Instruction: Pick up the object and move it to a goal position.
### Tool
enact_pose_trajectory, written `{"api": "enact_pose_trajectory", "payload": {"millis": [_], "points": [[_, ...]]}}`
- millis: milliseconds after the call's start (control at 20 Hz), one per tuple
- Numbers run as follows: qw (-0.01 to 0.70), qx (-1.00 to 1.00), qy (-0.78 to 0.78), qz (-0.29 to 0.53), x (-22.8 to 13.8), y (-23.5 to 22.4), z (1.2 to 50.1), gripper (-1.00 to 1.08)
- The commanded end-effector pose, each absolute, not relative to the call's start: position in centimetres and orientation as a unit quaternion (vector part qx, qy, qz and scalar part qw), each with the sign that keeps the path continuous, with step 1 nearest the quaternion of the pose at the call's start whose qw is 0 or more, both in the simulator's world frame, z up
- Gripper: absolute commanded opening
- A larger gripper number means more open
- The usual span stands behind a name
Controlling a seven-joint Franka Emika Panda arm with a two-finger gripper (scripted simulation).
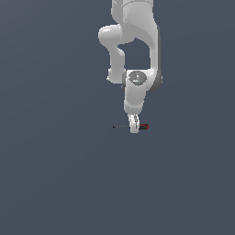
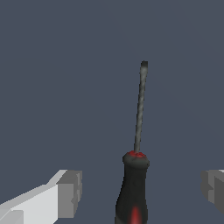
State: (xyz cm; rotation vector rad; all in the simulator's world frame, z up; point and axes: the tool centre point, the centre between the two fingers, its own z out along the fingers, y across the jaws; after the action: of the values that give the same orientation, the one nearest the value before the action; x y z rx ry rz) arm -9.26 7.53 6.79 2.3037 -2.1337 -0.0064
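Note:
The screwdriver (image 2: 134, 188) has a red-and-black handle and a thin dark shaft. In the exterior view it (image 1: 143, 126) lies on the grey floor, shaft pointing to that view's left, with its middle hidden behind my gripper (image 1: 134, 127). In the wrist view my gripper (image 2: 142, 190) is open. Its two grey fingertips (image 2: 70, 192) stand well apart on either side of the handle, touching nothing. The gripper is low, right over the handle.
The white arm (image 1: 135, 50) reaches down from the top of the exterior view. The floor (image 1: 55, 174) is a plain dark grey surface with no other objects in view.

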Motion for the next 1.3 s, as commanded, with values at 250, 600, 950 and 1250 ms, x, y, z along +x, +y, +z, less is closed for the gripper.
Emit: {"api": "enact_pose_trajectory", "payload": {"millis": [250, 600, 950, 1250], "points": [[0.000, 0.710, -0.704, 0.000, -9.7, 7.9, 6.5, 1.00], [0.000, 0.710, -0.704, 0.000, -9.7, 7.9, 6.2, 1.00], [0.000, 0.709, -0.705, 0.000, -9.8, 7.9, 3.7, 1.00], [0.000, 0.708, -0.706, 0.000, -9.8, 7.9, 1.7, 1.00]]}}
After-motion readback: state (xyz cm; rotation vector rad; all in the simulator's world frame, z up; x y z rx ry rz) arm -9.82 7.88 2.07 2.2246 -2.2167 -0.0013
